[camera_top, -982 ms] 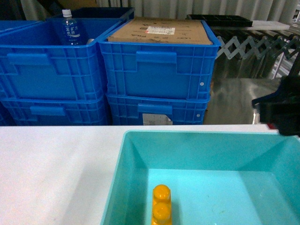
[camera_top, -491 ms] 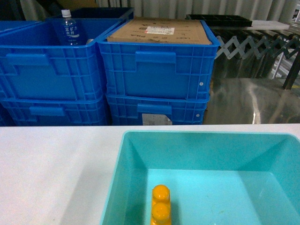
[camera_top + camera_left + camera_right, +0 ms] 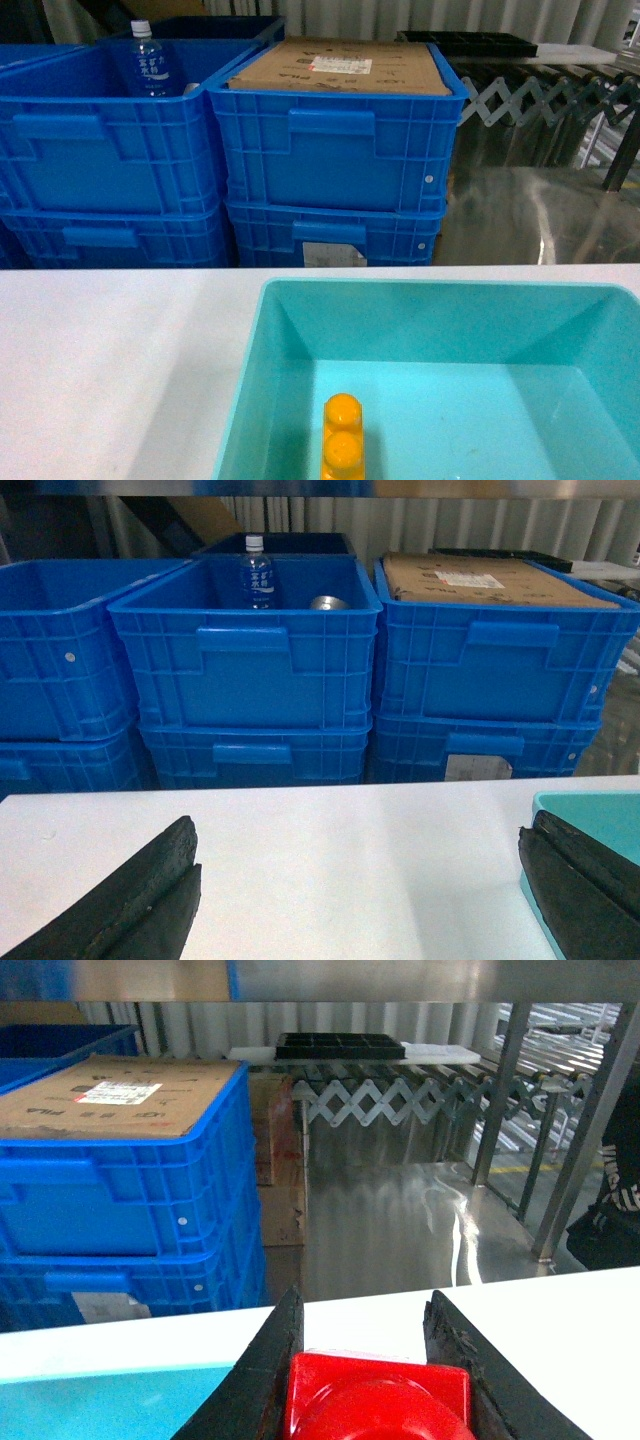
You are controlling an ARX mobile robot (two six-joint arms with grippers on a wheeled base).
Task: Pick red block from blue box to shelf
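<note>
The red block [image 3: 375, 1400] is clamped between the black fingers of my right gripper [image 3: 365, 1332], held above the white table just right of the blue box [image 3: 100, 1400]. Beyond it stands the shelf [image 3: 592, 1125], with shiny steel uprights and a reflective steel tier [image 3: 400, 1220]. In the head view the blue box [image 3: 430, 292] fills the lower right and holds only a yellow-orange two-stud brick [image 3: 343, 436]; neither gripper shows there. My left gripper [image 3: 360, 885] hangs open over bare table, its right finger at the box's corner [image 3: 590, 802].
Stacked dark blue ribbed crates [image 3: 335, 165] stand behind the white table [image 3: 110, 360]; one carries a cardboard sheet [image 3: 345, 68], another a water bottle [image 3: 149, 60]. A grey accordion conveyor [image 3: 540, 95] runs behind the shelf tier [image 3: 530, 215].
A second ago my right gripper showed as a dark shape at the right edge of the head view; it has since left that view. The box and yellow brick have not moved.
</note>
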